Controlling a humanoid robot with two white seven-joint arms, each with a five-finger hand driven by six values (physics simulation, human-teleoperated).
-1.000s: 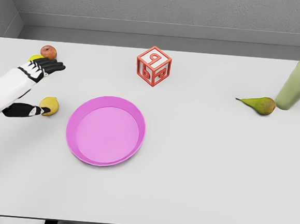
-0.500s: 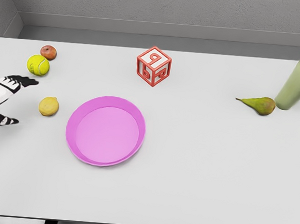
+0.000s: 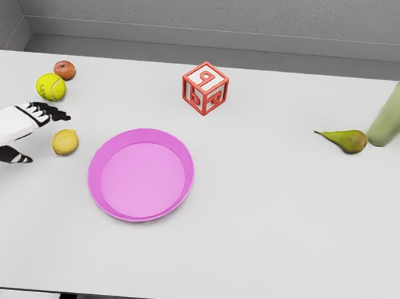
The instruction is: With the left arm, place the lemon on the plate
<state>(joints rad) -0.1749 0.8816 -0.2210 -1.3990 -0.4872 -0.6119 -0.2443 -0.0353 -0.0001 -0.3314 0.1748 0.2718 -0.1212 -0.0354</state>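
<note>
The yellow lemon (image 3: 65, 142) lies on the white table just left of the pink plate (image 3: 141, 175), apart from its rim. My left hand (image 3: 38, 135) comes in from the left edge, its black-tipped fingers (image 3: 54, 115) spread above and left of the lemon and the thumb (image 3: 16, 156) lower down. The hand is open and holds nothing; a small gap separates it from the lemon. The right arm does not show.
A yellow-green tennis ball (image 3: 51, 86) and a small reddish fruit (image 3: 65, 69) sit behind the hand. A red letter cube (image 3: 205, 88) stands at the back middle. A pear (image 3: 346, 140) and a green cup (image 3: 398, 110) are at the far right.
The left hand drew back to the left away from the lemon, then came partway back toward it. The lemon has not moved.
</note>
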